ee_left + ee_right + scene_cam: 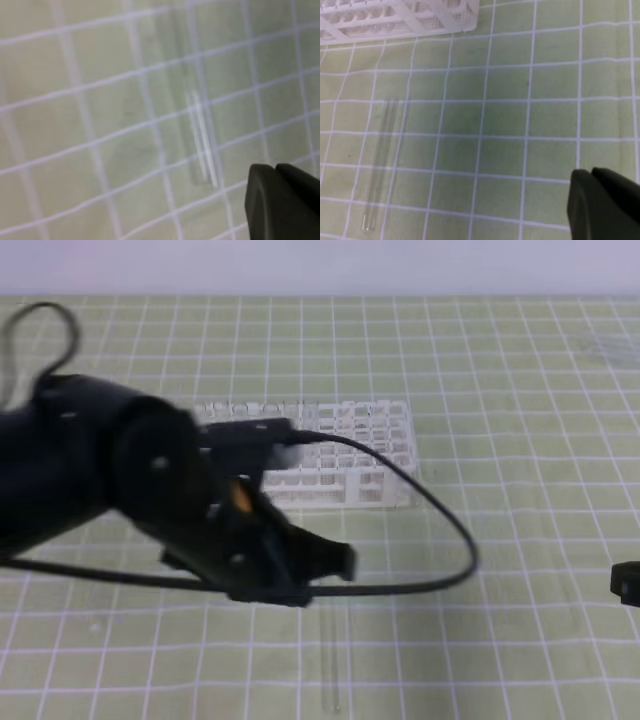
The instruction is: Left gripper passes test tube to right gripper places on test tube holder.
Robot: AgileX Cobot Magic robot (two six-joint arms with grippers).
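Glass test tube (381, 165) lies flat near the bench's front edge; fragile, slippery—I'd grip mid-length. Both claws closed, empty.

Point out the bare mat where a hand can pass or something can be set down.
Free: the grid mat right of the test tube holder, and the near-left corner left of the test tube. Crowded: centre-left, where the left pincer, its arm and cable hang before the holder.
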